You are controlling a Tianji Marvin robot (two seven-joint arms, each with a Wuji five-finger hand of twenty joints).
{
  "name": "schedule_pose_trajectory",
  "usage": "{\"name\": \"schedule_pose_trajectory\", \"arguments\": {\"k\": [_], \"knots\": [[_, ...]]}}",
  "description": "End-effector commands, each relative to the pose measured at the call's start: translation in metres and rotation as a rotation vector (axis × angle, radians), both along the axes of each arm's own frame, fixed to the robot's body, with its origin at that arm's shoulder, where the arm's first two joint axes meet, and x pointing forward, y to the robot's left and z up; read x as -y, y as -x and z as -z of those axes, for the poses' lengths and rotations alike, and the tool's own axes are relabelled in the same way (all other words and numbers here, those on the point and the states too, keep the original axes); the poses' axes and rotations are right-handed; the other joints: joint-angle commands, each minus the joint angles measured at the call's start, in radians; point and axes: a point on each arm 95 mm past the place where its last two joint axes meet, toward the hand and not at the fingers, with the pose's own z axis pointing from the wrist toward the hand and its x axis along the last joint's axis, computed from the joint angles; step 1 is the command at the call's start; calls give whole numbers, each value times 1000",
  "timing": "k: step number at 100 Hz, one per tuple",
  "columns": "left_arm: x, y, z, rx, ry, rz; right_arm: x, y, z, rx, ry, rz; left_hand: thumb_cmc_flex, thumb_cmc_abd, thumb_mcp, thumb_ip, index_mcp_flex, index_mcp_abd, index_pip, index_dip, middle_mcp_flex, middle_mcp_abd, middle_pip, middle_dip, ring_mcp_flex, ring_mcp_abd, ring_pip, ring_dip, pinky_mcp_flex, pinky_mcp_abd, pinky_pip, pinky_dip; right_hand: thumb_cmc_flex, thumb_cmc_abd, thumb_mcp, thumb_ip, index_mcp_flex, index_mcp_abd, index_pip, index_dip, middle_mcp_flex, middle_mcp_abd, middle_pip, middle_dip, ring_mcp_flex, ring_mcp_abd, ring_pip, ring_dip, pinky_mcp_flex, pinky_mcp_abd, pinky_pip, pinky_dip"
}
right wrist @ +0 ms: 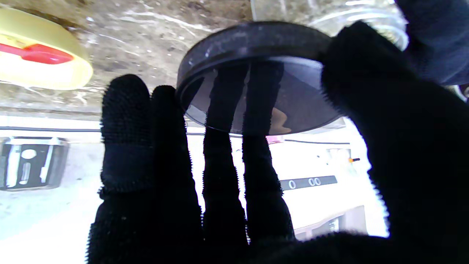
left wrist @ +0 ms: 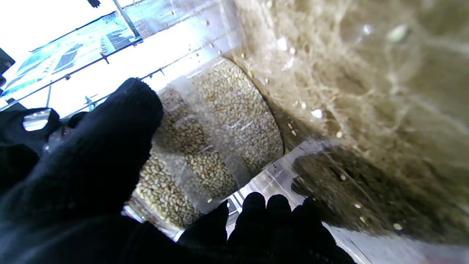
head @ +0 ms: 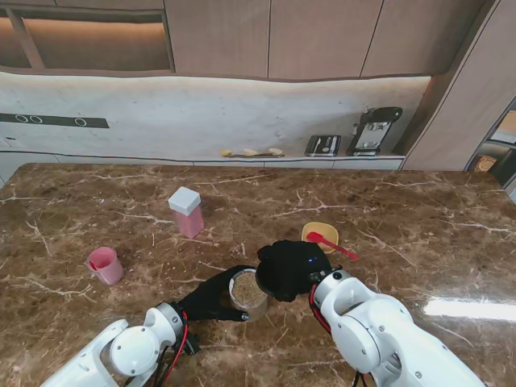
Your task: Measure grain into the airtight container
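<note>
Gripping jar: left hand [head: 211, 295] wraps the clear container [head: 247, 293], grain visible inside, on the desk [head: 419, 242] nearest me.
Right hand [head: 292, 268]: fingers [right wrist: 124, 121] pinch a dark round lid [right wrist: 256, 73], just beside the container's rim.
Beyond: yellow bowl [head: 320, 234] carrying a red scoop [head: 330, 244].
Left: pink cup [head: 106, 265].
Farther: pink white-capped canister [head: 186, 212].

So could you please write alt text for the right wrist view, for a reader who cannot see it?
A black-gloved right hand grips a dark round lid between thumb and fingers. Beyond it, on the brown marble counter, a yellow dish holds a red scoop.
</note>
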Motion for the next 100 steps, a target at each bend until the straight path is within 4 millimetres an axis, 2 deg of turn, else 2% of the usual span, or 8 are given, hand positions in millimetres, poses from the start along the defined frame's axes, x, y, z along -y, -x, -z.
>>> {"name": "schedule_pose_trajectory", "arguments": {"k": [1, 36, 100], "knots": [[-5, 13, 21, -63, -33, 6, -6, -1, 3, -22, 4, -18, -13, 37, -24, 34, -33, -8, 9, -6, -23, -14, -24, 9, -15, 118, -5, 9, 60, 132, 105, 112, 118, 158, 164, 129, 70, -16, 93, 27, 80, -49, 86, 20, 64, -109, 47, 4, -4, -113, 23, -20], [-5, 13, 22, -62, -30, 7, -30, -5, 10, -49, 41, -103, -11, 34, -19, 34, -32, -6, 11, -7, -22, -12, -22, 9, -12, 124, 9, 16, 60, 132, 106, 112, 116, 171, 164, 130, 66, -17, 90, 27, 77, -50, 85, 22, 65, -111, 49, 6, -6, -118, 21, -15], [-5, 12, 24, -60, -25, 13, -49, -7, 14, -23, 112, -184, -11, 35, -18, 33, -31, -4, 18, -7, -21, -12, -20, 8, -12, 124, 10, 15, 61, 131, 108, 111, 107, 192, 156, 132, 64, -24, 88, 28, 76, -56, 81, 21, 56, -116, 47, 6, -15, -125, 15, -7]]}}
